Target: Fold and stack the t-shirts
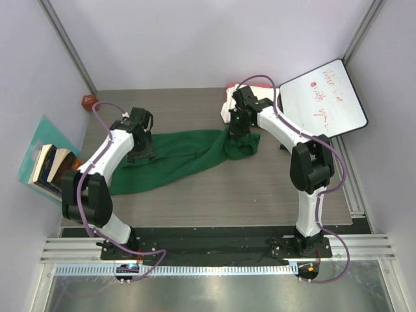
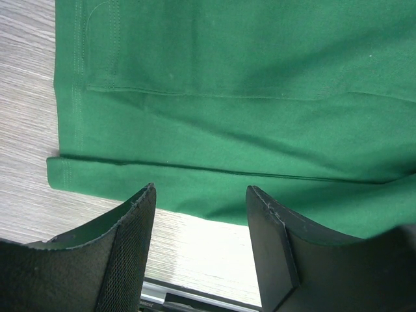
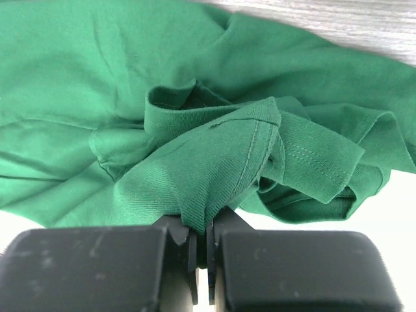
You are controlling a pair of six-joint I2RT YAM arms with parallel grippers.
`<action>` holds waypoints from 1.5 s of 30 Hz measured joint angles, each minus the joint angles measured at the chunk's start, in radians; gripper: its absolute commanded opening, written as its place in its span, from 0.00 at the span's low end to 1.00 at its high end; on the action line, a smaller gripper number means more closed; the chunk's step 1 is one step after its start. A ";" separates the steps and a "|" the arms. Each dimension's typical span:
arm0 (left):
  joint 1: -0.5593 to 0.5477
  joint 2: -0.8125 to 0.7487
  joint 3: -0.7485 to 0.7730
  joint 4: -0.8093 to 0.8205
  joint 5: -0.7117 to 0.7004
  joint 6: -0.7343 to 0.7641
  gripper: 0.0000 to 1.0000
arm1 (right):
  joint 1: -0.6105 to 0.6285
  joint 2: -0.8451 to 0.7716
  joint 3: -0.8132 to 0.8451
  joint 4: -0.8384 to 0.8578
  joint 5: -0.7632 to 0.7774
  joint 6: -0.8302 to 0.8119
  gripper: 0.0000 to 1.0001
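Grey wood surface (image 1: 260,195) holds green t-shirt (image 1: 175,162), twisted between arms. Right tool (image 3: 198,227) clamped on bunched fold; left tool (image 2: 200,192) apart over hem, empty. Risk: one-sided pull twists cloth more, small pinch slips.

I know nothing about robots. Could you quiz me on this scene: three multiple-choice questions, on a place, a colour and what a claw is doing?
1. Where is the whiteboard? A) the table's far right corner B) its near left corner C) its middle
2. What colour is the t-shirt across the table? A) blue B) green C) yellow
3. The right gripper is: A) open in the air B) shut on a book C) shut on the t-shirt
Answers: 1 A: the top view shows it there. 2 B: every view shows green cloth. 3 C: its jaws pinch a fold.
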 measured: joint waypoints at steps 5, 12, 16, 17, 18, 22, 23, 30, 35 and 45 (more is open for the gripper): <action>0.000 0.012 0.000 0.000 0.000 0.000 0.58 | 0.000 0.000 0.012 -0.016 0.008 -0.021 0.01; 0.000 0.017 0.000 0.000 0.000 0.002 0.58 | 0.000 -0.029 0.030 -0.043 0.061 -0.059 0.01; 0.000 0.029 0.007 0.000 0.005 0.003 0.57 | 0.000 -0.080 0.007 -0.090 0.077 -0.061 0.01; 0.000 0.033 0.010 0.000 0.006 0.003 0.58 | 0.000 -0.106 -0.018 -0.098 0.081 -0.060 0.01; 0.000 0.037 0.013 0.000 0.008 0.004 0.57 | 0.000 -0.137 -0.047 -0.111 0.084 -0.058 0.01; 0.000 0.046 0.019 0.001 0.019 0.004 0.57 | 0.001 -0.279 -0.183 -0.146 0.099 -0.034 0.01; 0.000 0.047 0.020 0.002 0.021 0.004 0.57 | 0.001 -0.315 -0.215 -0.151 0.102 -0.024 0.01; 0.000 0.053 0.033 0.001 0.034 0.005 0.57 | 0.003 -0.451 -0.344 -0.207 0.074 0.031 0.04; 0.000 0.053 0.049 0.001 0.041 0.005 0.57 | 0.010 -0.451 -0.477 -0.217 0.041 0.063 0.09; -0.001 0.082 0.094 0.001 0.050 0.005 0.57 | 0.124 -0.489 -0.718 -0.220 -0.006 0.148 0.35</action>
